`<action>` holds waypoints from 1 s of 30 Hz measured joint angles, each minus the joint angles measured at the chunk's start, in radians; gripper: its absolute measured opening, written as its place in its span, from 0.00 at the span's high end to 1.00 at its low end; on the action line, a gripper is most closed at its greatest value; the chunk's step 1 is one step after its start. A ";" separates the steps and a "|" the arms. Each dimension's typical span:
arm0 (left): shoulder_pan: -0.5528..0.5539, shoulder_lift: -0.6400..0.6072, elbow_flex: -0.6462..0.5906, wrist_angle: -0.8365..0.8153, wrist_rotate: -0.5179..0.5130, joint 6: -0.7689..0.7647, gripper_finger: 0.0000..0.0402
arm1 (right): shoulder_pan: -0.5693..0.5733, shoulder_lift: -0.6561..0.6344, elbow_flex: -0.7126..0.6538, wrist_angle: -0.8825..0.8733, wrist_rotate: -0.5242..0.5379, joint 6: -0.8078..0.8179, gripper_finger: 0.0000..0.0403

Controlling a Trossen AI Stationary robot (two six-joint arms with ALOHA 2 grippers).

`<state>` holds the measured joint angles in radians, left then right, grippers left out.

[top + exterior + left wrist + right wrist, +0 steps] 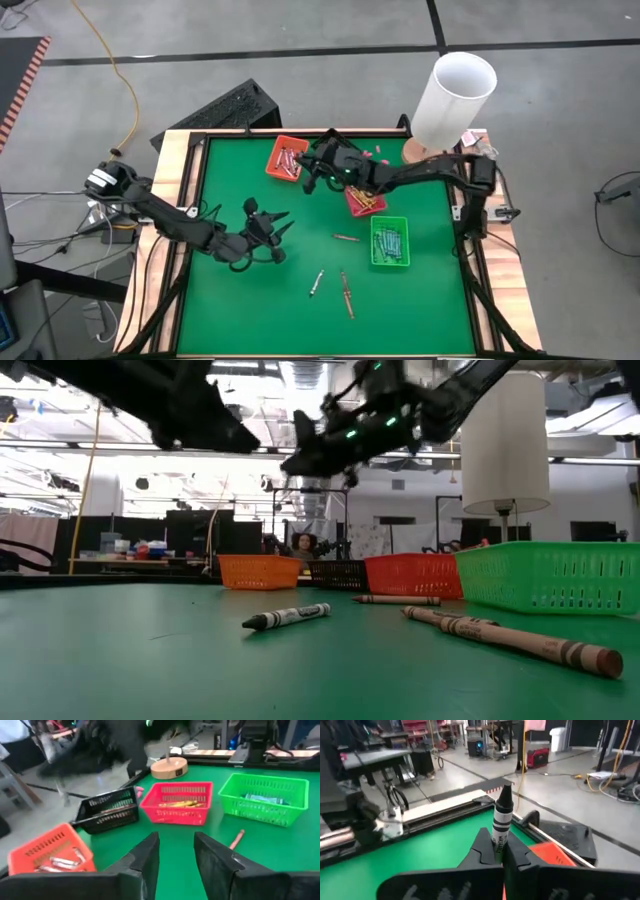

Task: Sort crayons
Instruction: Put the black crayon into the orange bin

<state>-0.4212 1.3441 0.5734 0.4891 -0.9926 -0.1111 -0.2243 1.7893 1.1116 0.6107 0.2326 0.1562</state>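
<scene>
crayons lie partly sorted on a green table (250, 300): a grey one (316, 283) and two brown-red ones (346, 294) lie loose on the open felt toward the near edge, with one more (346, 237) just beside the green tray (390, 263). each has a paper wrapper with dark print, too small to read. the green tray holds pale blue sticks, the red tray (176, 803) yellow-orange ones, the orange tray (276, 160) greyish ones, and a black tray (107, 810) sits between orange and red. the right gripper (499, 849) hovers above the far trays, its fingers clamped on a black-tipped grey crayon (502, 818) standing upright. the left gripper (176, 855) hangs over open felt at the table's left-middle, fingers apart and holding nothing. a wooden rim frames the table; a white cylinder (454, 95) stands at the far right corner.
</scene>
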 joint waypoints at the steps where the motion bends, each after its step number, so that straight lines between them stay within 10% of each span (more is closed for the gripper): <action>1: -0.013 -0.017 -0.001 -0.012 -0.014 0.016 0.73 | -0.006 0.024 0.015 0.004 -0.009 0.005 1.00; 19: -0.112 -0.241 -0.001 -0.172 -0.044 0.034 0.96 | -0.057 0.378 0.528 -0.458 0.099 0.144 0.99; 30: -0.121 -0.244 -0.001 -0.195 -0.049 0.021 1.00 | -0.110 0.374 0.552 -0.663 0.109 0.315 0.88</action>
<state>-0.5423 1.1004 0.5720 0.2939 -1.0416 -0.0901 -0.3341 2.1632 1.6631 -0.0520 0.3412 0.4709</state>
